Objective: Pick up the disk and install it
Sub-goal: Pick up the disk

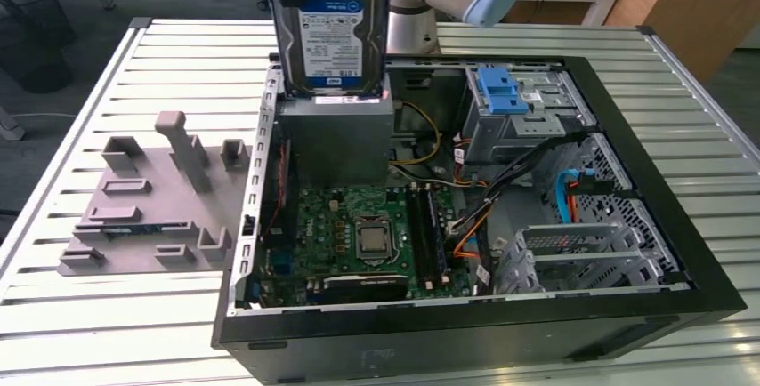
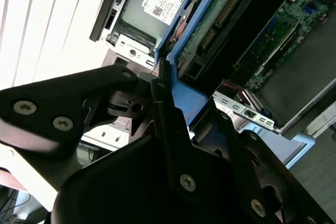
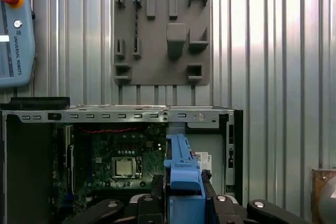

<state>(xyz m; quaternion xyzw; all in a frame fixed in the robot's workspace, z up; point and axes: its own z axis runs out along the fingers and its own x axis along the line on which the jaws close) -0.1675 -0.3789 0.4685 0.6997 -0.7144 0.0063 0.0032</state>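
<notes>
The disk (image 1: 329, 30) is a silver drive with a blue-and-white label and a blue carrier frame. It hangs upright above the far left corner of the open computer case (image 1: 665, 226), just over the grey metal box (image 1: 336, 141). In both wrist views my gripper (image 2: 160, 85) is shut on the disk's blue frame (image 2: 189, 95), one black finger (image 2: 100, 85) on each side. The first wrist view looks down along the disk's blue edge (image 3: 184, 179) held in my gripper (image 3: 184, 203). The green circuit board on the disk's underside (image 2: 226, 9) faces the second wrist camera.
A drive cage with a blue ribbed latch (image 1: 505, 92) sits at the case's far right. The motherboard (image 1: 356, 239) lies on the case floor, with cables (image 1: 511, 177) beside it. A grey fixture plate (image 1: 155, 208) rests on the slatted table (image 1: 71, 333) at the exterior view's left.
</notes>
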